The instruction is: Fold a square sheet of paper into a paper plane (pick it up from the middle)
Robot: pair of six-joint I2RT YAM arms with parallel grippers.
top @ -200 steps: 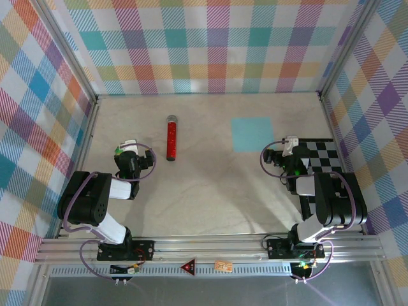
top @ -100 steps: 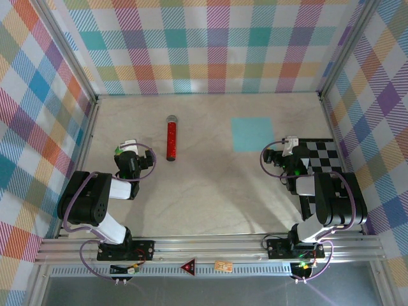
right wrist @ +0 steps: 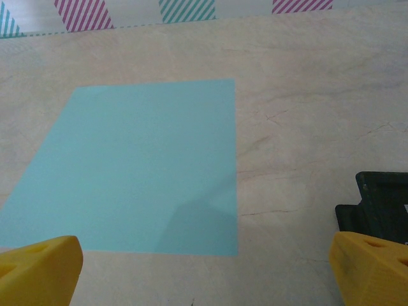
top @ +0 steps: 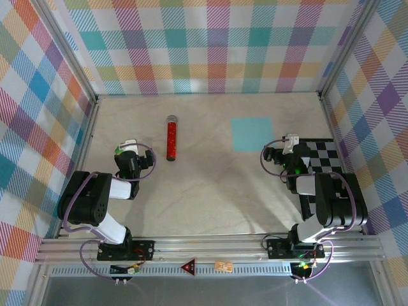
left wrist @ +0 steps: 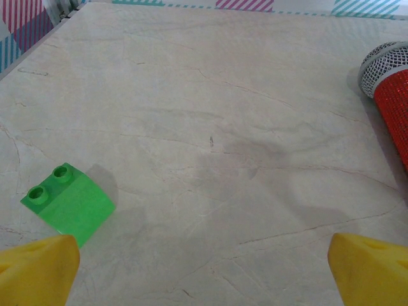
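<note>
The square sheet of paper [top: 252,134] is light cyan and lies flat and unfolded on the table, right of centre. In the right wrist view the sheet of paper [right wrist: 140,166] lies just ahead and to the left of my right gripper [right wrist: 205,274]. That gripper is open, its yellow fingertips [right wrist: 38,271] wide apart with nothing between them. From above, my right gripper [top: 287,148] sits just below the sheet's right corner. My left gripper [top: 129,152] rests far to the left; up close, the left gripper [left wrist: 207,274] is open over bare table.
A red glittery tube [top: 171,137] with a mesh head lies between the arms; the tube [left wrist: 392,89] is at the right of the left wrist view. A green brick [left wrist: 67,204] sits by the left fingers. A black-and-white checkered board [top: 322,156] lies right of the right gripper.
The right wrist has shifted very slightly. The paper, the tube and the left arm have not moved.
</note>
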